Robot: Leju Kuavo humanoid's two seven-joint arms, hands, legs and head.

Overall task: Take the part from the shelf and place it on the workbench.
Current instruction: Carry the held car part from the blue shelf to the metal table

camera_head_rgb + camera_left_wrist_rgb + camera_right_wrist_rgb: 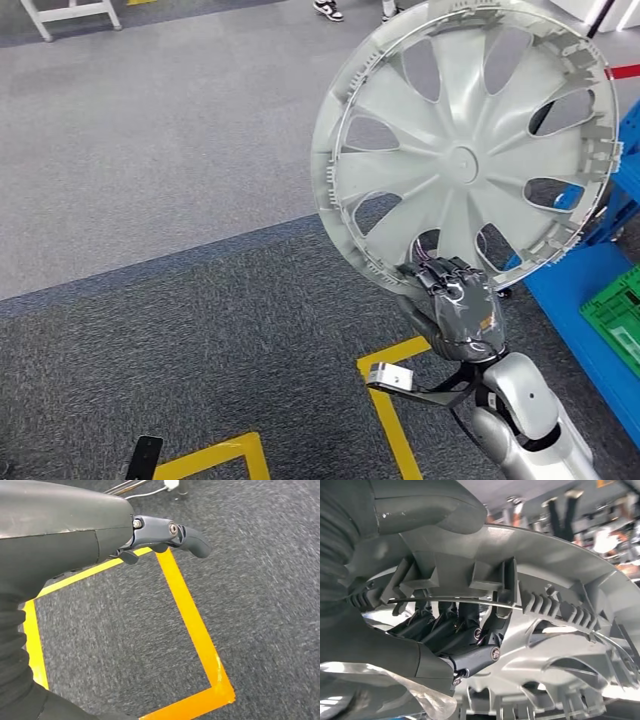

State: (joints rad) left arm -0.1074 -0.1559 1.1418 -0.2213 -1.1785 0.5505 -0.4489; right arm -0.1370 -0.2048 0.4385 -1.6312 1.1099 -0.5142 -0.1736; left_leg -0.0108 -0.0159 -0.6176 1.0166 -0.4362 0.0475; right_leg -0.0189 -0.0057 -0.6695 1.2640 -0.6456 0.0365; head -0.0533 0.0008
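Pale silver-grey plastic wheel cover (462, 150) with spoke cutouts, glossy dark grey right hand (460, 305), speckled charcoal carpet floor (189, 330) with bright yellow tape lines (389, 405), blue metal shelf (581, 300), green plastic crate (615, 315).

Grey carpet (151, 150) covers the floor, a lighter band beyond a darker one. Yellow tape (389, 410) marks angled outlines on the dark carpet, and one taped corner (222, 692) lies on the carpet in the left wrist view. To the right stands a blue rack (581, 300) with a green crate (619, 315) on it. Someone's sneakers (328, 10) stand far off, near a white frame (72, 15)
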